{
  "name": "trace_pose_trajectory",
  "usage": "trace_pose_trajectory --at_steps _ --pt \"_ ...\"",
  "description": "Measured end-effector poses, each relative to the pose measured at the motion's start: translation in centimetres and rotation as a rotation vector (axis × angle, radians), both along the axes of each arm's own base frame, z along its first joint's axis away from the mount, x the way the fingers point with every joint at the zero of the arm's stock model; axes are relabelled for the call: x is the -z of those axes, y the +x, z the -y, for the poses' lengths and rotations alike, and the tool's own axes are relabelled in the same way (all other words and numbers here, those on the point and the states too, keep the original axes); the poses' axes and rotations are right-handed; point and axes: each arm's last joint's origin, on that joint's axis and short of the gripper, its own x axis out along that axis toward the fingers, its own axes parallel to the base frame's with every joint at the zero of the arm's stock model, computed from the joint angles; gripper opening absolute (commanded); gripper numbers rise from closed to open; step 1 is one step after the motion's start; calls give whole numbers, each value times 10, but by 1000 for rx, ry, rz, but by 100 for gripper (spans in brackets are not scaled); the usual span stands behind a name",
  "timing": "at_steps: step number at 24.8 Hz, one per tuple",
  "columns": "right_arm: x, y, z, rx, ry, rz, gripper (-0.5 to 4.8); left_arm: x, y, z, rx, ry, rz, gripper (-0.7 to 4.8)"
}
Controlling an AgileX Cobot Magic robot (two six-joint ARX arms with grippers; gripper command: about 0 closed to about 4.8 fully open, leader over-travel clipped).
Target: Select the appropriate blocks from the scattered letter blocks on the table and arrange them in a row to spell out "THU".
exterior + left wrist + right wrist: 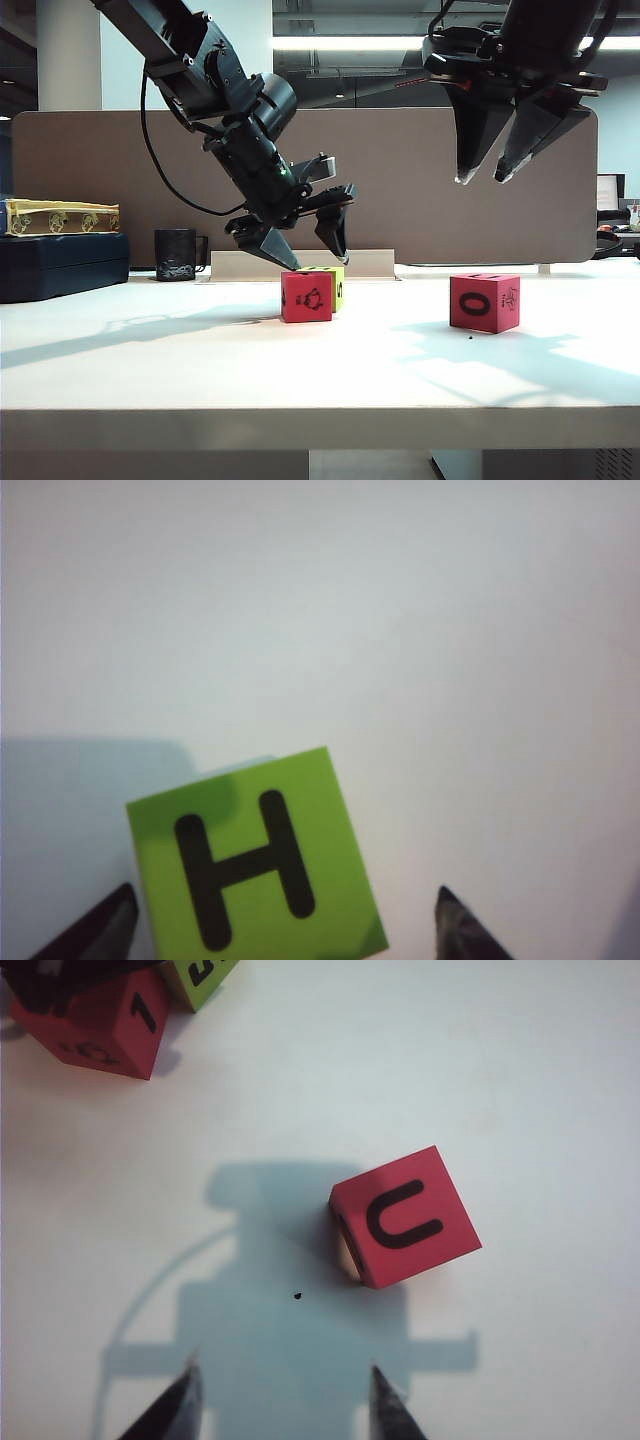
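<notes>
1. The table [120, 370] has wide bare white surface toward its thick pale front edge; the three blocks sit farther back, near the middle.
2. The left gripper [318, 258] hangs just above the lime green block [332, 283], fingers spread wider than the cube and clear of its sides; in the left wrist view the green block's top shows a black H [245, 868] between the two dark fingertips.
3. A red block [306, 296] with a small black picture stands touching the green one, in front of it.
4. The second red block [484, 301], a black 0 on its front and a U on top, sits well apart to the right with open table all round.
5. The right gripper [490, 178] hovers high above it, fingers apart, holding nothing.
6. The cubes are matte with crisp edges.
7. A brown partition panel [100, 180] closes the back; a black mug [176, 254] stands at its foot.
</notes>
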Motion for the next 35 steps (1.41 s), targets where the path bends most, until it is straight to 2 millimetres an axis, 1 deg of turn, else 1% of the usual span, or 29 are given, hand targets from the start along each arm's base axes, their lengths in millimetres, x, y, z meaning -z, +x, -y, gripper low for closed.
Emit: trace_pose_trajectory --at_steps 11,16,19,20,22,24,32,35 --pt "0 0 0 0 0 0 212 2 0 0 3 -3 -1 374" --pt "0 0 0 -1 1 -1 212 15 3 2 3 10 -26 372" --pt "0 0 0 -5 5 -3 212 16 2 3 5 13 -31 369" --pt "0 0 0 -5 5 -3 212 16 2 3 6 11 -26 361" --pt "0 0 0 -9 10 -5 212 14 3 6 10 -1 -5 297" --pt "0 0 0 -10 10 -5 212 13 4 7 11 -9 10 278" --pt "0 0 0 -10 10 -5 212 13 4 6 10 -9 9 277" --pt "0 0 -1 -9 12 -3 212 12 3 8 30 -47 -13 277"
